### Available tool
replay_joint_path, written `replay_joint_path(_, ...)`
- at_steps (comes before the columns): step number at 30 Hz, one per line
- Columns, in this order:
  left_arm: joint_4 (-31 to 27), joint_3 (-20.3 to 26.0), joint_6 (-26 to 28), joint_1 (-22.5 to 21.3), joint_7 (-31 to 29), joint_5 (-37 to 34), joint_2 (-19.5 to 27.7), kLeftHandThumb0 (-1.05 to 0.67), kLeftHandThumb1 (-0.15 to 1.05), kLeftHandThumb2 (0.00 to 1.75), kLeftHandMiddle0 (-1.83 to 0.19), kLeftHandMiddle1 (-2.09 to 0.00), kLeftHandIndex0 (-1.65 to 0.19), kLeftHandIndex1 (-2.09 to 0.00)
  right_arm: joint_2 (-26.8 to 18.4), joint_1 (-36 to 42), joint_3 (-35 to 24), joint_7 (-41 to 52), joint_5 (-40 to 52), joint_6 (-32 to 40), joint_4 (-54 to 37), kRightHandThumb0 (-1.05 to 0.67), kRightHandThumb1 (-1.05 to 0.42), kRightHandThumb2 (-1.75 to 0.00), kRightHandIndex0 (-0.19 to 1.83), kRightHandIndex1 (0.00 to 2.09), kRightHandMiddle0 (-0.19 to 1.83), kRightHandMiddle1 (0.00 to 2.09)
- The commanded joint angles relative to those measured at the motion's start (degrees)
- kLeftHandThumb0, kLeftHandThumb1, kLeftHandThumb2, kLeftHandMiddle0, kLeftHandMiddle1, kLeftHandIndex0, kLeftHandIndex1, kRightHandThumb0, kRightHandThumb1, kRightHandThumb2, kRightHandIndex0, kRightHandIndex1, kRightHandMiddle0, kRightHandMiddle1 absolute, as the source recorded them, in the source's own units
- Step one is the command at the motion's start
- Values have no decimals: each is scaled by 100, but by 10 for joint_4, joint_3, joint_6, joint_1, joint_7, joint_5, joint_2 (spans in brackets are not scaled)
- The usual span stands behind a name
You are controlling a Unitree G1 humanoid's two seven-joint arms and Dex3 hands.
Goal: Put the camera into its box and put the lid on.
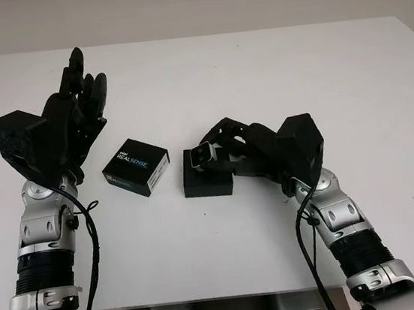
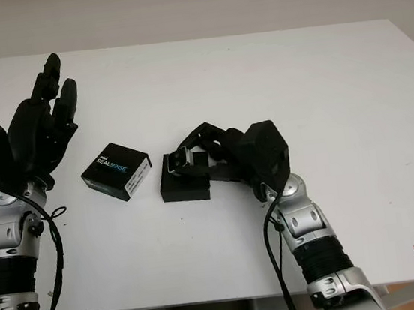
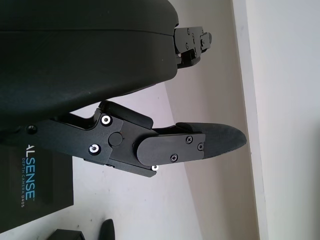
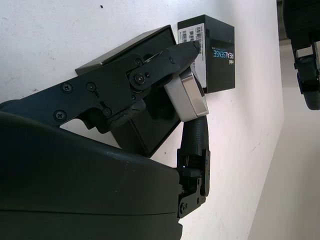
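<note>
The lid (image 1: 137,166), lying just left of the open box (image 1: 208,180), bears "intel REALSENSE" in white and blue on its top face. Seen from the left wrist, the same lid (image 3: 35,185) shows "LSENSE" with a smaller line reading "DEPTH CAMERA D405". A barcode sticker on its side is too small to read.

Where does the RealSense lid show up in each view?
Left eye view: lid left of centre, beside the open box.
Right eye view: lid left of centre, beside the box.
Left wrist view: printed corner under the left hand.
Right wrist view: lid beyond the camera held by the right hand.
Shared landmark: the box.
</note>
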Motion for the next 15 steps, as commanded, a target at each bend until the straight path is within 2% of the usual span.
replay_joint_path(1,-3,3,-6,4,0,0,3,-69,105,46,11,-6,12,-6,-6,6,-2,-1,-1,3,-10,-42,-92,-5,13,5,27,171)
replay_joint_path(15,-5,2,-7,3,3,0,1,-69,105,46,11,-5,12,-6,-1,4,10,2,-13,-22,23,-44,-92,-5,14,6,27,170)
